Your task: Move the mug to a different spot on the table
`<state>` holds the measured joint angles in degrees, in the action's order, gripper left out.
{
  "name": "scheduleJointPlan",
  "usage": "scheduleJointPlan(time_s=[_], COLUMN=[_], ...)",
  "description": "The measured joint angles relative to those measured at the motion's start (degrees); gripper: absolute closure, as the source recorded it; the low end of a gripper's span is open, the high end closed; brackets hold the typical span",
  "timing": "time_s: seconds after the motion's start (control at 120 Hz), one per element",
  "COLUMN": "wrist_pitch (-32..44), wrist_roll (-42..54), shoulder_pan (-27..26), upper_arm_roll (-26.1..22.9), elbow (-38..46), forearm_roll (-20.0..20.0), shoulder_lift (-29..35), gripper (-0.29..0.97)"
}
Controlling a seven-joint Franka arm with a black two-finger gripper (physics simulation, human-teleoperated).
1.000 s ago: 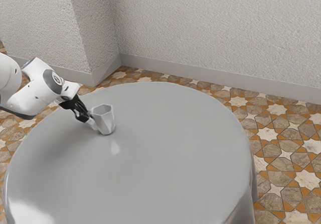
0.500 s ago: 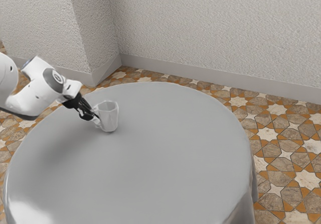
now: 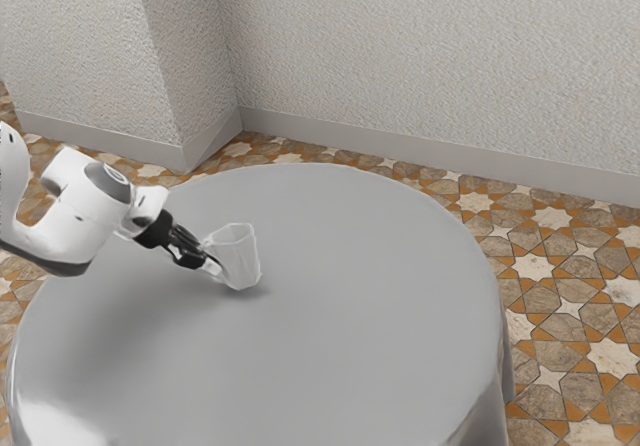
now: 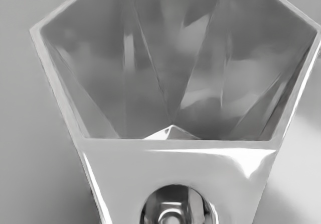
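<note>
A white faceted mug (image 3: 236, 255) with a five-sided rim hangs tilted just above the round grey table (image 3: 330, 336), at the exterior view's left. My black gripper (image 3: 204, 259) is shut on the mug's handle side, the arm reaching in from the exterior view's left. In the wrist view the mug (image 4: 175, 83) sits right under my hand, its open mouth and inner facets facing the camera, with its handle (image 4: 175, 211) closest to my hand.
The table edge curves close behind my arm at the exterior view's left. A patterned tile floor (image 3: 560, 266) surrounds the table, and a wall corner (image 3: 190, 66) stands behind. The tabletop stretches wide toward the exterior view's right.
My gripper has carried the mug toward the exterior view's right and nearer the table's front. The mug now tilts more.
</note>
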<state>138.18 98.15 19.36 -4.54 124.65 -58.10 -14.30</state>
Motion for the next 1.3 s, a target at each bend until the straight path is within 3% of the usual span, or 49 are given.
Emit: scheduleJointPlan(time_s=[0.633, 0.8, 0.917, 1.083, 1.3], wrist_pitch=[0.6, -0.1, -0.5, -0.7, -0.6], wrist_roll=[6.3, 6.7, 7.0, 7.2, 7.4], shoulder_pan=[0.0, 0.0, 0.0, 0.0, 0.0], upper_arm_roll=[-1.1, -2.3, -2.4, -2.3, -1.9], elbow=[2.2, 1.8, 1.8, 2.2, 3.1], forearm_roll=[-2.7, -1.8, -1.6, -1.6, -1.6], shoulder_lift=[0.2, -0.3, -0.6, -1.3, -1.6], gripper=[0.75, 0.39, 0.23, 0.1, 0.04])
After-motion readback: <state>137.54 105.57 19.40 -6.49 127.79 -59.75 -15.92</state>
